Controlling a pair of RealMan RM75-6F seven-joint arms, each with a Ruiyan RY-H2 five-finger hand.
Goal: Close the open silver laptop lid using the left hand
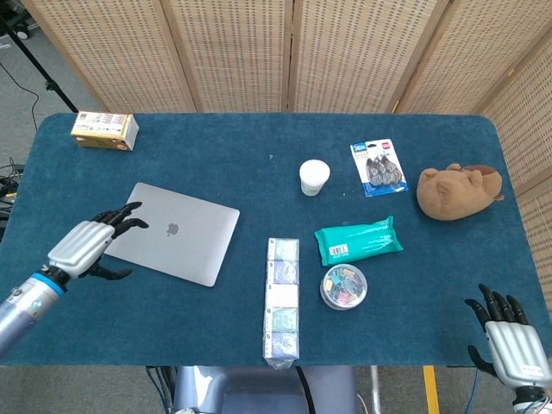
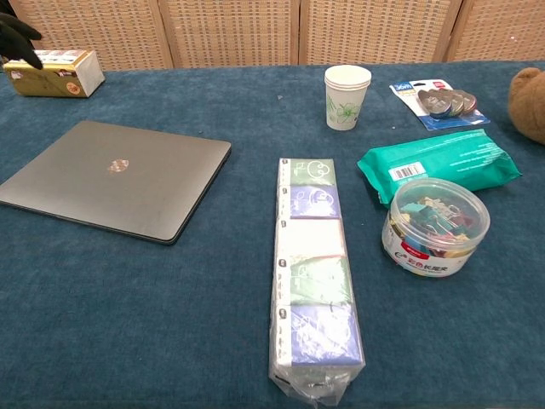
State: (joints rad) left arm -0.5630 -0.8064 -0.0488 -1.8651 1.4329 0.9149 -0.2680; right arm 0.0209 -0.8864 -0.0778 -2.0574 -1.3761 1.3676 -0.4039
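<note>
The silver laptop [image 1: 172, 232] is seen lying flat on the blue desk [image 1: 259, 164], at the left side and slightly nearer than centre. Its lid is fully down against the base; in the chest view no gap is visible along the near edge, so the closing step is judged complete.

The left hand [image 1: 84, 246] is raised above the desk at the laptop's left edge. Its fingers are spread apart and nothing is held. In the chest view only dark fingertips [image 2: 17, 36] are visible at the upper left corner, well above the lid, so no contact with the laptop is indicated. This raised, empty posture is consistent with a hand that has no further pressing to perform.

The right hand [image 1: 511, 343] is positioned at the near right corner, off the desk edge, with fingers apart and nothing held. It is kept well apart from the work area, as the task assigns the lid to the left hand only.

Other items are arranged clear of the laptop:
- a yellow box [image 1: 104, 130] at the far left;
- a paper cup [image 1: 314, 177] near the centre;
- a row of tissue packs [image 1: 283, 297] just right of the laptop;
- a green wipes pack [image 1: 358, 240] and a tub of clips [image 1: 343, 286] to the right;
- a carded pack [image 1: 379, 167] and a brown plush toy [image 1: 458, 191] at the far right.

None of these touches the laptop, so nothing obstructs the closed lid.
</note>
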